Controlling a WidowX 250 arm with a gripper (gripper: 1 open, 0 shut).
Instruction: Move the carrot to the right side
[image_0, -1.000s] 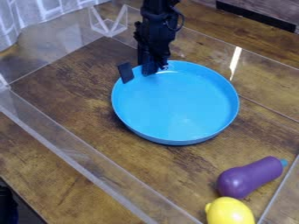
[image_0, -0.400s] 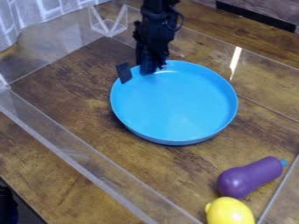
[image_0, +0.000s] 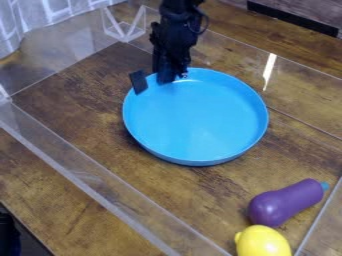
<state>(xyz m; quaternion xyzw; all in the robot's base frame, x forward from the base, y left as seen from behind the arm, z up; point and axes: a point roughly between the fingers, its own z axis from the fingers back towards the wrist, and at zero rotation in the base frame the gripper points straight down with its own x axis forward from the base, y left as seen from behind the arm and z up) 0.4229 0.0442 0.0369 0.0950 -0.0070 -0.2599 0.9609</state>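
Your claw (image_0: 170, 76) pointed almost straight down at the far-left rim of the blue plate (image_0: 201, 130), its jaws apart. No orange showed at its tips, and I could not make out the carrot. One dark finger (image_0: 139, 82) stuck out to the left, just outside the rim.

My judgement was that you were shifting the plate to the left, with no carrot in view. To do the job well, you needed to raise the claw clear of the plate's rim before moving sideways, because dragging low would catch the lip and shove the plate across the bench (image_0: 80, 110). You also needed to keep the jaws firm once they held the carrot, since a small piece could slip out unseen.

Toward the right, the bench was open beyond the plate. The purple eggplant (image_0: 285, 203) and the yellow lemon (image_0: 262, 241) lay near the front right corner, well apart from the claw, so a spot farther back on the right looked safer for setting down.
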